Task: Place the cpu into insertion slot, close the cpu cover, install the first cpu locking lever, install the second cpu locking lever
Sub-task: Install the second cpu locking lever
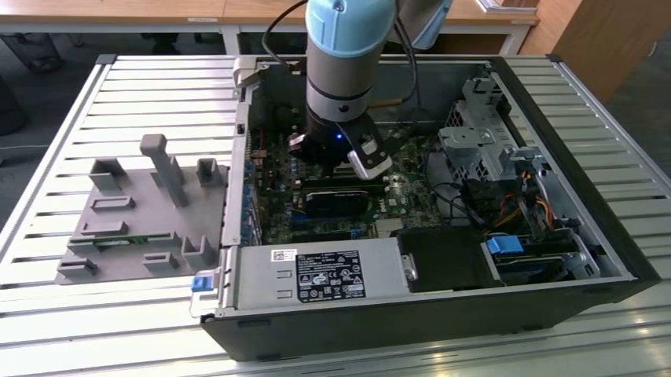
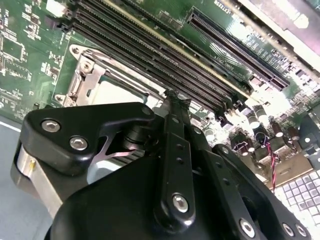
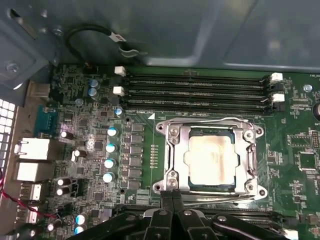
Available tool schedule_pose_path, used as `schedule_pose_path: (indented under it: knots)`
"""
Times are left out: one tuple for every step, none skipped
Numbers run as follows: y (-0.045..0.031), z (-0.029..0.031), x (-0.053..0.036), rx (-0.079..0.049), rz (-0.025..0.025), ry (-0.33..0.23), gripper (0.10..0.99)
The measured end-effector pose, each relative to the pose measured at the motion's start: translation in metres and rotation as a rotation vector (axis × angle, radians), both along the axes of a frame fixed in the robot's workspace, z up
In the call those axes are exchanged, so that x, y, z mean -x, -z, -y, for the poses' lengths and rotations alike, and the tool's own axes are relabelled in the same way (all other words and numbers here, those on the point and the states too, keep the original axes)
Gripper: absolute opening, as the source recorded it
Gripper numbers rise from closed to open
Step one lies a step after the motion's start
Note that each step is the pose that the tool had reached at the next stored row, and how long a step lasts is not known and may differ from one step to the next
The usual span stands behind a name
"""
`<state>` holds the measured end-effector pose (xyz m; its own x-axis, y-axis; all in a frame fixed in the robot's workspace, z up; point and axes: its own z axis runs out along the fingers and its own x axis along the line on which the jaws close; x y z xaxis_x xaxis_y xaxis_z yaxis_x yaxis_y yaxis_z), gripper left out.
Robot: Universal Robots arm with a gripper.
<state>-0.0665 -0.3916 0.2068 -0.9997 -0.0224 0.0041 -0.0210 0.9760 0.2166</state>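
In the first wrist view the cpu [image 3: 210, 160] lies flat in the insertion slot [image 3: 251, 159], its pale metal face showing through the cut-out of the cpu cover [image 3: 178, 155], which is folded down over it. One thin wire lever [image 3: 210, 120] runs along the socket's edge by the memory slots. Another lever [image 3: 225, 196] runs along the opposite edge. My gripper [image 3: 173, 199] is shut, its tips right at that second lever's end. The second wrist view shows the gripper [image 2: 175, 97] beside the cover [image 2: 82, 75]. In the exterior view the gripper [image 1: 333, 171] reaches down inside the open computer case.
Long black memory slots [image 3: 195, 90] lie just past the socket. A row of capacitors [image 3: 110, 147] and rear ports [image 3: 32, 150] stand to one side. The case holds a silver power supply [image 1: 314, 275] and a drive cage [image 1: 482, 141]. A grey fixture [image 1: 137, 212] sits outside it.
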Motion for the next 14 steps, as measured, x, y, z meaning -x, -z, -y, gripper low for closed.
schedule_pose_path:
  knots:
    - [0.0005, 0.0005, 0.0007, -0.003, 0.0000, 0.000, 0.106]
    - [0.0011, 0.0012, 0.0017, -0.006, 0.0001, 0.000, 0.106]
    - [0.0017, 0.0017, 0.0028, -0.009, 0.0002, 0.000, 0.106]
    - [0.0025, 0.0021, 0.0034, -0.011, 0.0002, 0.000, 0.106]
    - [0.0037, 0.0023, 0.0036, -0.014, 0.0004, 0.000, 0.106]
    - [0.0048, 0.0024, 0.0037, -0.015, 0.0004, 0.000, 0.106]
    - [0.0059, 0.0025, 0.0039, -0.017, 0.0003, 0.000, 0.106]
    - [0.0068, 0.0026, 0.0041, -0.021, 0.0001, 0.000, 0.106]
    - [0.0078, 0.0026, 0.0042, -0.026, 0.0001, 0.000, 0.106]
    - [0.0088, 0.0026, 0.0044, -0.031, 0.0002, 0.000, 0.106]
    - [0.0098, 0.0026, 0.0046, -0.036, 0.0003, 0.000, 0.106]
    - [0.0109, 0.0027, 0.0048, -0.040, 0.0002, 0.000, 0.106]
    - [0.0118, 0.0030, 0.0049, -0.044, 0.0002, 0.000, 0.106]
    - [0.0127, 0.0032, 0.0052, -0.050, 0.0002, 0.000, 0.106]
